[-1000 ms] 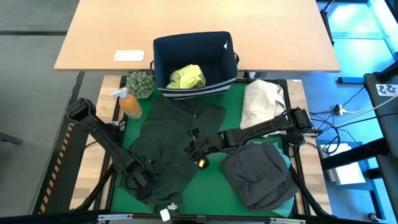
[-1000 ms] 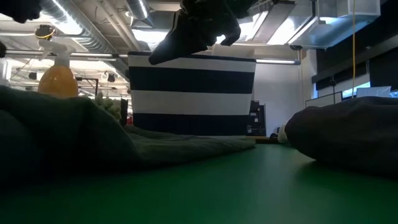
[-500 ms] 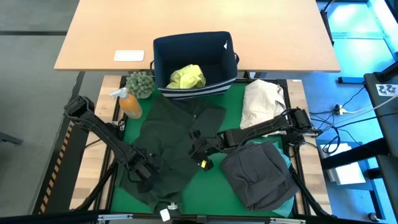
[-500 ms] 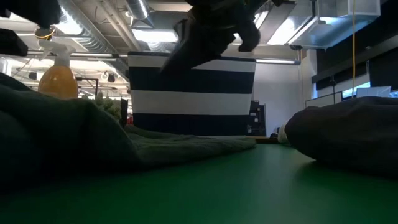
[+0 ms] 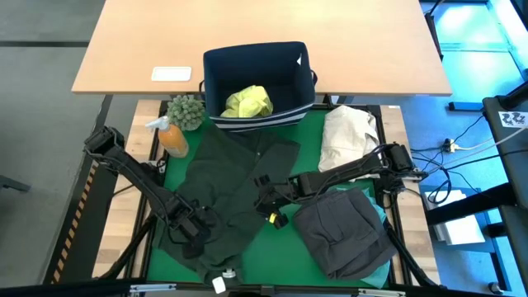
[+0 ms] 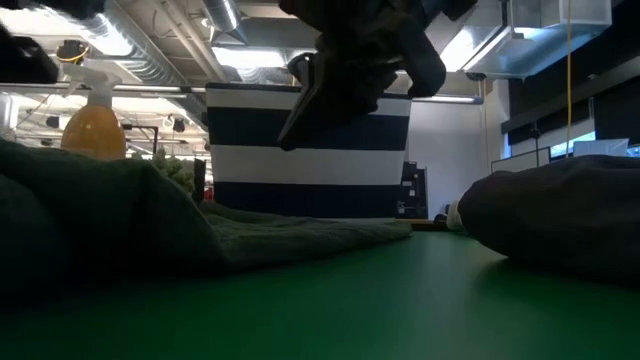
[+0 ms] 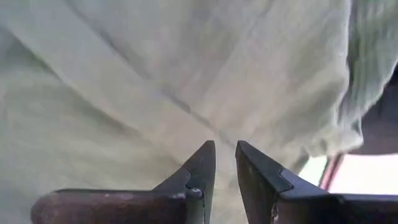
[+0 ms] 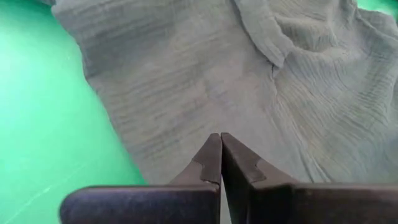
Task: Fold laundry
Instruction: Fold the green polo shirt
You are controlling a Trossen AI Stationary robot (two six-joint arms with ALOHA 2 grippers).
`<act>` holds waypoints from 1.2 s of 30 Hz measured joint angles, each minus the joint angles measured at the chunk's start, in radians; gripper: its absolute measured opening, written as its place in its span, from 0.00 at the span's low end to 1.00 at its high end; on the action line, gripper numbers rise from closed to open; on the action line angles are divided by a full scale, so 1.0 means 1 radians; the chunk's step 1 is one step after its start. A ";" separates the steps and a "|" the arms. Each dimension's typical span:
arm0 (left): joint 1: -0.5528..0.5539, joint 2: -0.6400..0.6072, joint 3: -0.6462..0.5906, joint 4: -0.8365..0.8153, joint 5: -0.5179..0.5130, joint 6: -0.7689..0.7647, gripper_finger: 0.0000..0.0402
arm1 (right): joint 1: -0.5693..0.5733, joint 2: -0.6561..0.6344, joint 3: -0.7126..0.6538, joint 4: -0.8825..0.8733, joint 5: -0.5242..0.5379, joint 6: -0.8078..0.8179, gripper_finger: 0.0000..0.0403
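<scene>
Laundry lies spread over the green mat (image 5: pixel 280 247) of the table, and both hands are at one garment, the dark olive-black shirt (image 5: pixel 223 186).

Left hand (image 5: pixel 188 233): low over the near left part of the olive-black shirt. In the left wrist view its fingers (image 7: pixel 202 168) stand slightly apart, a narrow gap between the tips, with pale-looking cloth right in front of them. No cloth is seen between the tips.

Right hand (image 5: pixel 268 198): at the right edge of the same shirt, near the middle of the mat. In the right wrist view its fingers (image 8: pixel 214 155) are pressed together, tips touching, above the crinkled cloth where it meets the green surface. Nothing is clamped between them. In the low view this hand hangs clear above the table.

Other garments: a charcoal grey garment (image 5: pixel 342 231) lies bunched at the near right, with a turquoise edge (image 5: pixel 381 213) showing from under it. A bright yellow-green shirt (image 5: pixel 247 101) sits inside the navy bin (image 5: pixel 216 62) at the far edge.

Other items: a cream-beige bundle (image 5: pixel 351 136) lies far right; an orange spray bottle (image 5: pixel 171 136) and a small green plant (image 5: pixel 186 110) stand far left.
</scene>
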 joint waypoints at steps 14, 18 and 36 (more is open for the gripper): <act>-0.002 0.000 0.000 0.220 -0.520 0.304 0.14 | -0.002 0.000 -0.037 0.111 0.000 -0.002 0.01; -0.002 0.000 0.000 0.236 -0.674 0.372 0.14 | -0.002 0.000 -0.037 0.111 0.000 -0.002 0.01; -0.001 0.000 0.000 0.234 -0.759 0.375 0.14 | -0.002 0.000 -0.037 0.111 0.011 -0.002 0.01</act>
